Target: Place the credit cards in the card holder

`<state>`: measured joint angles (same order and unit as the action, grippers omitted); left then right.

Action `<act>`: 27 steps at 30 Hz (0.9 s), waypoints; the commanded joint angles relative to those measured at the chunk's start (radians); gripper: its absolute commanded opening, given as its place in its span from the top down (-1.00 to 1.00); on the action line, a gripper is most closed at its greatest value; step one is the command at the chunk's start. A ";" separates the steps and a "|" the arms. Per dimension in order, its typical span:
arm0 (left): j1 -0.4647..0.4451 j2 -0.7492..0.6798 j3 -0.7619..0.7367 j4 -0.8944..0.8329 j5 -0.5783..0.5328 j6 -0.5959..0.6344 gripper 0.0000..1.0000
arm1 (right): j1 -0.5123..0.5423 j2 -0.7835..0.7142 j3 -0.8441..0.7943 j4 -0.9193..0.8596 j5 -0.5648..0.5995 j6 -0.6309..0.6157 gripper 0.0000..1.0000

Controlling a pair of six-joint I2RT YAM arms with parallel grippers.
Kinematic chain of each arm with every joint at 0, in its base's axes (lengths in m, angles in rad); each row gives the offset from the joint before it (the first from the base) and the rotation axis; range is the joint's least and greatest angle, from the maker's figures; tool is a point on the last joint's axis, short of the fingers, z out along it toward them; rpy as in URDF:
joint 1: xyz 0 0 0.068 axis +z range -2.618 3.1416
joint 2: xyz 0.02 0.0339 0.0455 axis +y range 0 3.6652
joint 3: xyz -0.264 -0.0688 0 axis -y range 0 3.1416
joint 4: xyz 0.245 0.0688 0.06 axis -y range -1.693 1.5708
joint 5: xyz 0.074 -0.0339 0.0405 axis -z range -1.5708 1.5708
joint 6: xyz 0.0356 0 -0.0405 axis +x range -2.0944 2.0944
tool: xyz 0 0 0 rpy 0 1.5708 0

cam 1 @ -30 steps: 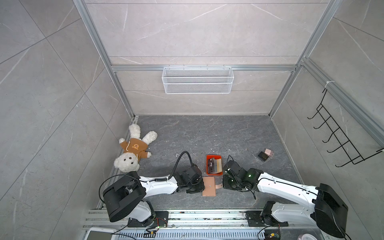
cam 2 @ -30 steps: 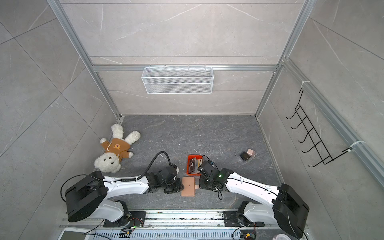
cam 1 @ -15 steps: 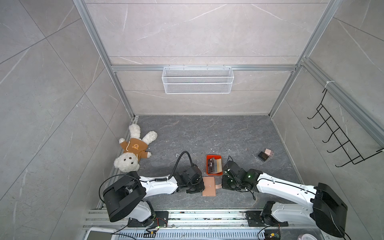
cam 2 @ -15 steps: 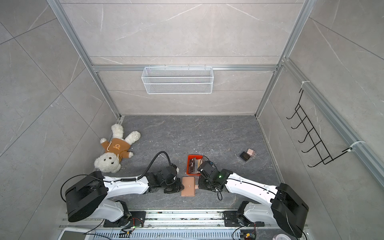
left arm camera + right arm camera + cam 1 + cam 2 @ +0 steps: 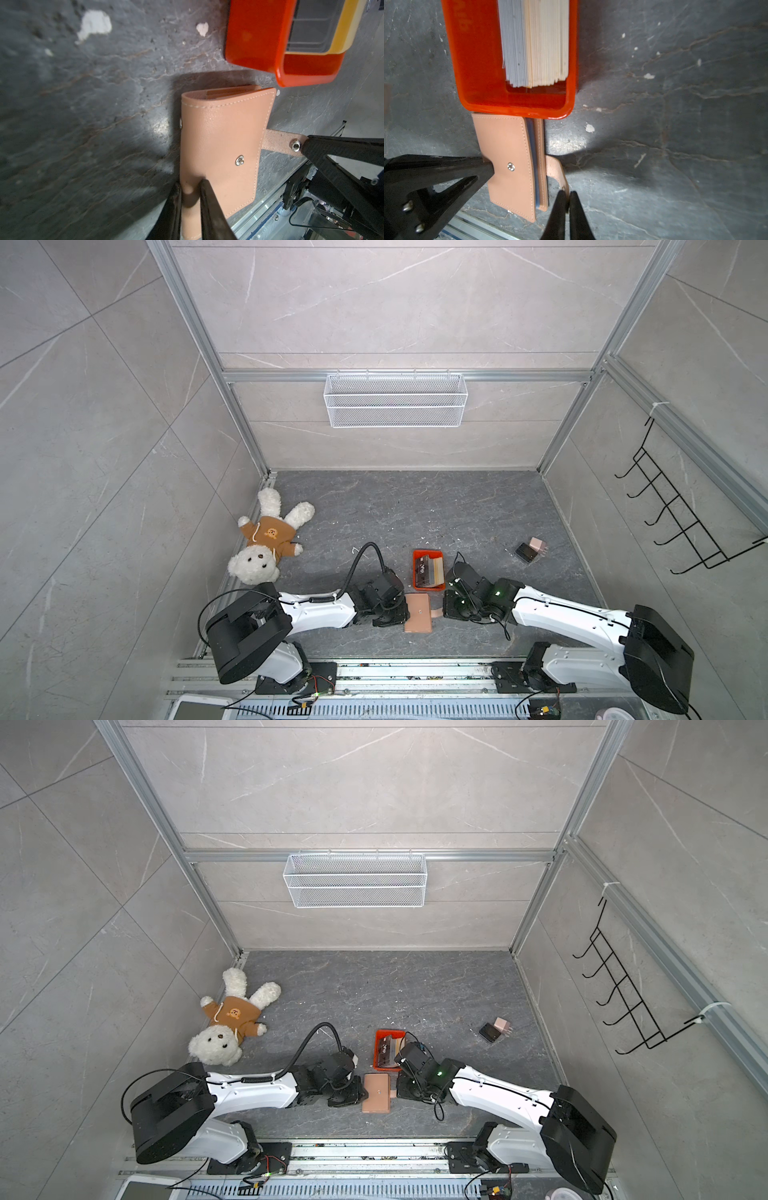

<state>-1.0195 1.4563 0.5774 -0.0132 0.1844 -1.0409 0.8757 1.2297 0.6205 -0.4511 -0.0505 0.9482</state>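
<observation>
The card holder (image 5: 417, 612) lies closed and flat on the bench (image 5: 374, 510). Its far end is just beside the near end of the orange tray (image 5: 428, 552). My left end effector (image 5: 190, 187) is nearly closed, pinching the holder's folded spine edge between its fingers. My right end effector (image 5: 566, 197) is closed almost completely on the snap tab (image 5: 556, 168), which sticks out from the holder's opposite edge. The credit cards (image 5: 537, 41) stand on edge, packed together in the tray, well clear of both end effectors.
</observation>
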 commanded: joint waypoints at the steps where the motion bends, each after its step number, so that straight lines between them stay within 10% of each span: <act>1: -0.016 0.015 0.002 -0.037 0.023 0.005 0.63 | -0.004 0.011 -0.009 0.005 -0.008 -0.011 0.82; 27: -0.052 -0.024 -0.039 0.024 -0.033 -0.042 0.64 | 0.008 0.024 0.030 0.003 -0.043 -0.023 1.00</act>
<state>-1.0496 1.4471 0.5644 0.0074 0.1558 -1.0554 0.8761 1.2350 0.6220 -0.4507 -0.0795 0.9451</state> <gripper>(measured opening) 0.182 0.050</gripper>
